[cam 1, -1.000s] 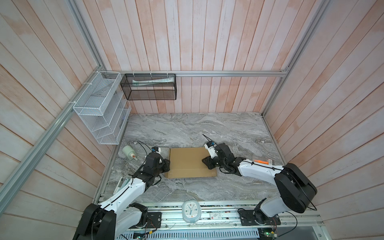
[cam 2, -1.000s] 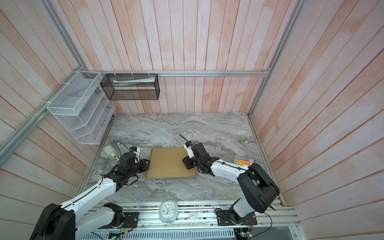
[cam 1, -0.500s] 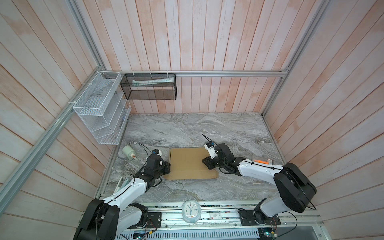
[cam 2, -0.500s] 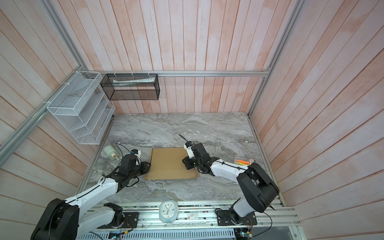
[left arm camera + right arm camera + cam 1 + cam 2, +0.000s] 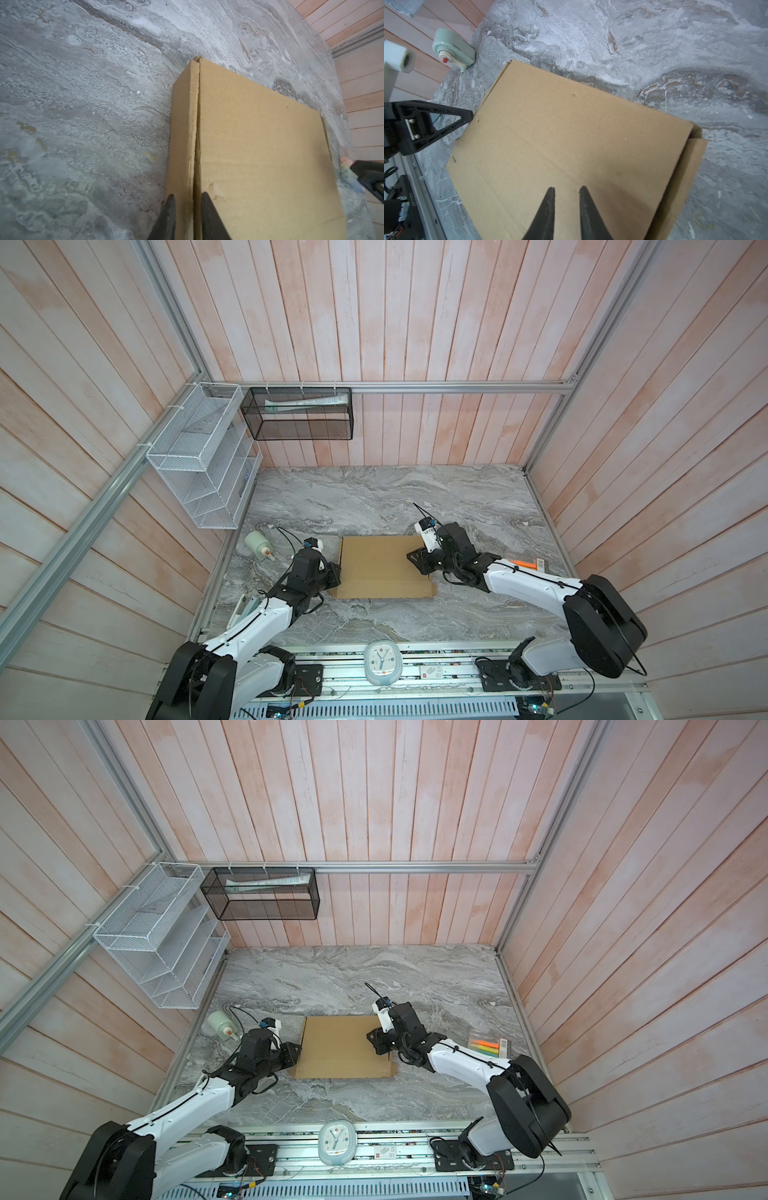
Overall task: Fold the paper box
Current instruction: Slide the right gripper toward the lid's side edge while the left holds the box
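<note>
- Box [image 5: 382, 566]: brown cardboard, lid down, lying flat on the marble table [image 5: 374, 497] near its front middle, between the two grippers.
- Left gripper [image 5: 187, 197]: fingers parted astride the box's left wall, one at the outer face, one over the lid. Whether they clamp it cannot be told.
- Right gripper [image 5: 566, 189]: fingers slightly spread, nothing between them, tips over the lid near its right edge.
- Bottle [image 5: 257, 545]: lying left of the box, apart from it.

light: bright, even | shadows: soft | top-view edges: bowed | wrist-view corners: blurred
</note>
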Robot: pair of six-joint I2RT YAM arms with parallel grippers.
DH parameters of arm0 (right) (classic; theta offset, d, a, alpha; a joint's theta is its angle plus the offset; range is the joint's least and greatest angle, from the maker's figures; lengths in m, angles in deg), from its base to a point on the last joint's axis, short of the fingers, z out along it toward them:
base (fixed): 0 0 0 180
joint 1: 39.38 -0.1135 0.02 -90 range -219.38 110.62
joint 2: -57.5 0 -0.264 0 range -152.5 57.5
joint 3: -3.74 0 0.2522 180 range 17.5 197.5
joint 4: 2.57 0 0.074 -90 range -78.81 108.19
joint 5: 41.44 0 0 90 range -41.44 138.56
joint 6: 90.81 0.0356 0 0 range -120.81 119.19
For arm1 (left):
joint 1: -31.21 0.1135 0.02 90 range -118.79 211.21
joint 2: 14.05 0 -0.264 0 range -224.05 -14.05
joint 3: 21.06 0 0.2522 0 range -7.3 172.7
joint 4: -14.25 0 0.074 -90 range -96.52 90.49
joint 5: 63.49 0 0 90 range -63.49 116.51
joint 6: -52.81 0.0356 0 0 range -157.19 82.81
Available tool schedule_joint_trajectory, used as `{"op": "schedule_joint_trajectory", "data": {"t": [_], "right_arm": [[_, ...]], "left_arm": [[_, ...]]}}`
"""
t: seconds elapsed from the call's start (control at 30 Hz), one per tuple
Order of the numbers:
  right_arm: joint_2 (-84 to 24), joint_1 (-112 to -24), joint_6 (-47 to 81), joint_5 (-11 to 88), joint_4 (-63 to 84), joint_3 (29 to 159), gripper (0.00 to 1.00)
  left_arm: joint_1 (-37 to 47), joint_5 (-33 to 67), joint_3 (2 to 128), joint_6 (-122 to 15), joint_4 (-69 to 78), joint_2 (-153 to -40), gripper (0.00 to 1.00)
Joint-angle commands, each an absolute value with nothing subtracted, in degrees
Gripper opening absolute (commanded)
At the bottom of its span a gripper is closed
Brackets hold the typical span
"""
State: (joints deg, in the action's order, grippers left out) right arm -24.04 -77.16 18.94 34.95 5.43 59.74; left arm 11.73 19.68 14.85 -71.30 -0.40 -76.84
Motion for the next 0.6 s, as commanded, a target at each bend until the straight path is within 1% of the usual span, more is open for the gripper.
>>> {"op": "schedule_joint_trajectory", "data": {"t": [0.0, 0.17, 0.33, 0.57], "right_arm": [[-20.74, -75.95, 20.25, 35.35, 7.49, 59.26, 0.25], [-17.45, -73.40, 21.61, 35.42, 7.33, 56.29, 0.25], [-16.64, -71.43, 22.24, 33.67, 6.53, 54.51, 0.25], [-17.93, -70.96, 21.27, 30.52, 6.09, 54.97, 0.25]], "left_arm": [[11.96, 21.06, 14.21, -71.40, -1.54, -75.28, 0.26], [12.05, 22.12, 15.83, -70.22, -2.54, -74.37, 0.28], [12.78, 22.17, 18.15, -68.25, -4.08, -74.66, 0.29], [16.53, 18.30, 19.70, -65.76, -4.27, -75.90, 0.29]]}}
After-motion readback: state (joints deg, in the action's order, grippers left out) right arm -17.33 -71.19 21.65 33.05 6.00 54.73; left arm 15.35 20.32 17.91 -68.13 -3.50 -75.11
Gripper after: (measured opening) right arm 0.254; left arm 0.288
